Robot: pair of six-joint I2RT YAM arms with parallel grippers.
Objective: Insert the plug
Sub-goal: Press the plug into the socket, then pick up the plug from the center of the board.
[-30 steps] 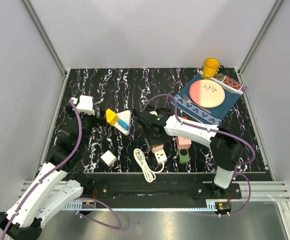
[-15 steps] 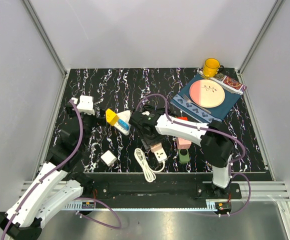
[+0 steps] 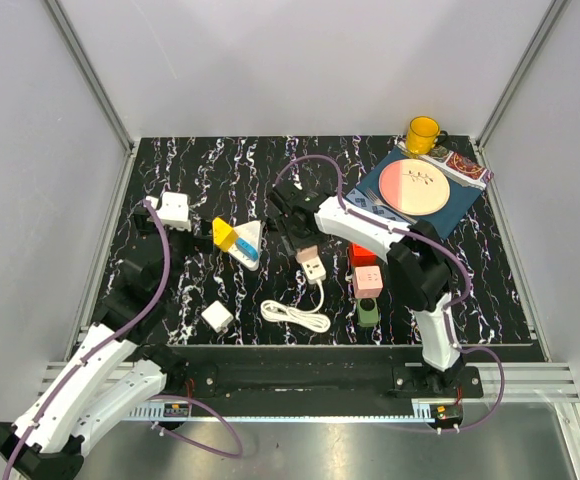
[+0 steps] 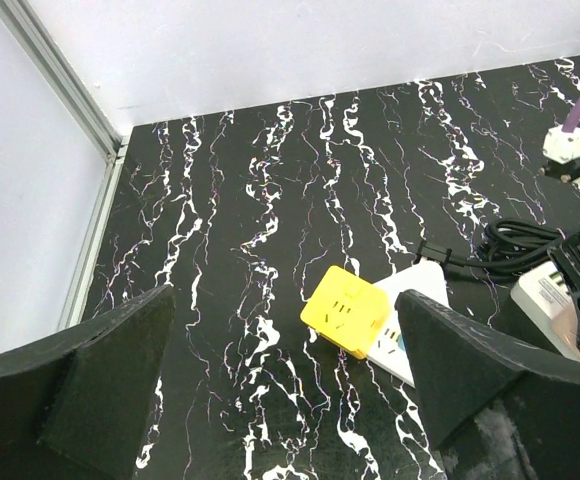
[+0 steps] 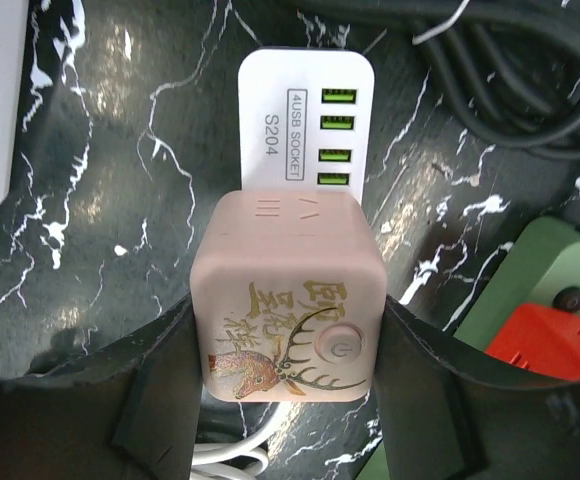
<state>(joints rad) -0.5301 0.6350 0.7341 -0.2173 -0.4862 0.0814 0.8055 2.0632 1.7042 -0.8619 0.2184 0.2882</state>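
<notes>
The white charger [image 5: 305, 110] carries a boxed label [image 5: 299, 135] beside its four green ports, reading "4USB SOCKET", with "S204" next to it. The pink cube [image 5: 288, 295] bears gold Chinese characters beside a gold deer drawing, but they are too stylised to read with certainty. Its round button [image 5: 337, 349] shows a power sign. In the left wrist view, the small print on a white block [image 4: 548, 305] is too blurred to read.
</notes>
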